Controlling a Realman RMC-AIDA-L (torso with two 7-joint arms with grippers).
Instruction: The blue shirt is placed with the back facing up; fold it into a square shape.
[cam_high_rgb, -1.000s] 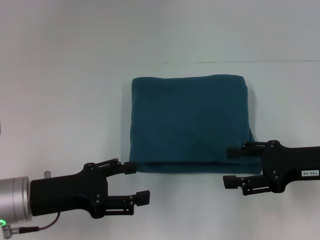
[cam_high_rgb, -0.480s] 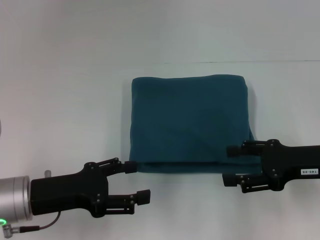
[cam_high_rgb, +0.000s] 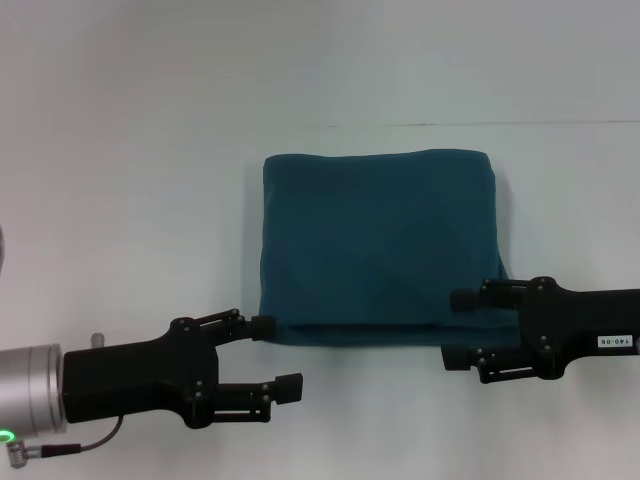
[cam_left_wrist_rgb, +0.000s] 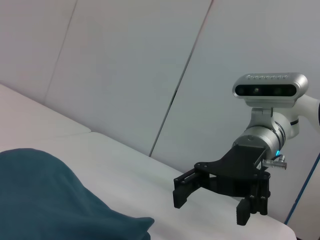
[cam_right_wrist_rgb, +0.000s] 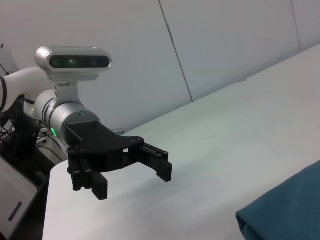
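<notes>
The blue shirt (cam_high_rgb: 378, 245) lies folded into a near-square block on the white table, plain side up. Its near corners also show in the left wrist view (cam_left_wrist_rgb: 45, 200) and the right wrist view (cam_right_wrist_rgb: 285, 210). My left gripper (cam_high_rgb: 276, 355) is open and empty, just off the shirt's near left corner, its upper fingertip at the shirt's edge. It also shows in the right wrist view (cam_right_wrist_rgb: 131, 169). My right gripper (cam_high_rgb: 458, 328) is open and empty at the shirt's near right corner, over its edge. It also shows in the left wrist view (cam_left_wrist_rgb: 210, 202).
The white table (cam_high_rgb: 130, 200) spreads on all sides of the shirt. A seam line (cam_high_rgb: 560, 124) crosses the table behind the shirt. Grey wall panels (cam_left_wrist_rgb: 125, 60) stand behind the table in the wrist views.
The right gripper has shifted a little leftward. The shirt has not moved.
</notes>
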